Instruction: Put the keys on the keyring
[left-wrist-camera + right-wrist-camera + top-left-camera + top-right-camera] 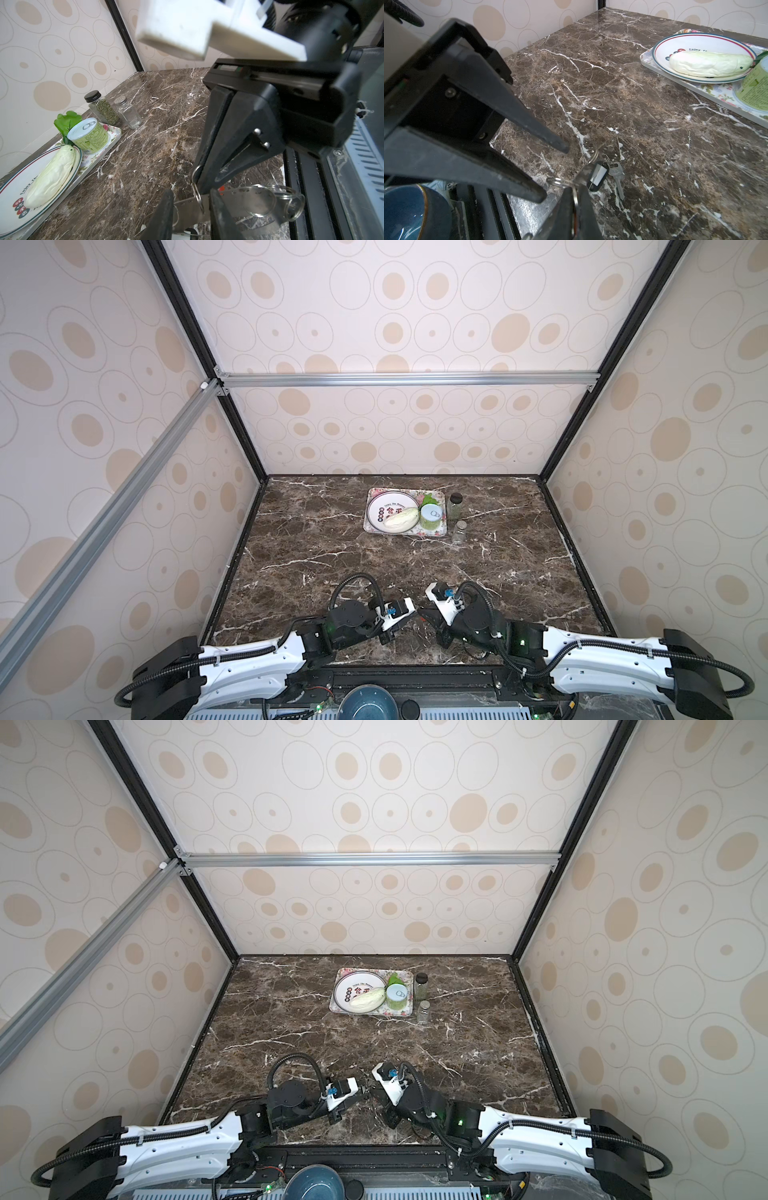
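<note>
Three circle-patterned walls (395,427) enclose the brown, white-veined marble tabletop (332,556).

Soft, even light is falling, throwing faint shadows. Both top views are bowing at the edges. Near the wrist cameras, fingers (164,216) are blurring; the desk (602,27) is glinting.

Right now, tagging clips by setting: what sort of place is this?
Probably a robot test booth dressed as a kitchen: wallpapered panels, aluminium frame, marble-look tabletop, food tray and spice jars.
</note>
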